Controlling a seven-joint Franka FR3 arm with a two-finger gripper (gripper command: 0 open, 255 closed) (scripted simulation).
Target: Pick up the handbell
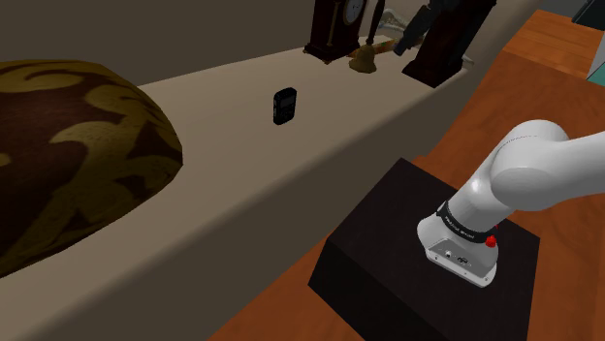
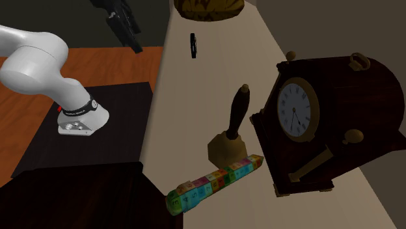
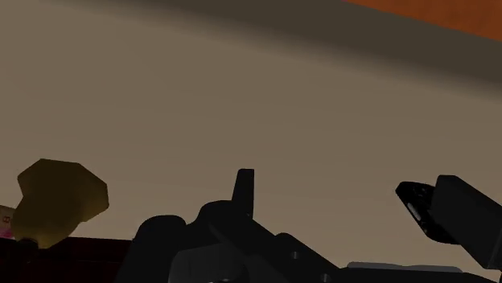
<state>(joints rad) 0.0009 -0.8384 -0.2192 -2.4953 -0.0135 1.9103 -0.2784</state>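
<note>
Handbell [image 2: 231, 130] upright, mouth down, dark handle up.

A long beige ledge [image 1: 223, 145] runs beside the orange wooden floor [image 1: 543, 68]; the black box stand [image 1: 388, 223] sits on that floor, close against the ledge, with the white arm base [image 1: 463, 247] on top of it. On the ledge, in the second exterior view, the brass handbell with a dark wooden handle [image 2: 229, 136] stands just left of the dark wooden mantel clock [image 2: 325, 123]; the strip of many-coloured blocks [image 2: 215, 182] lies just before the bell; the small black flat device [image 2: 193, 45] stands well behind it; the brown-and-yellow patterned rounded mound [image 2: 208, 8] lies farther behind still. In the shoulder view, a second dark wooden case [image 1: 441, 48] stands to the bell's right.
</note>
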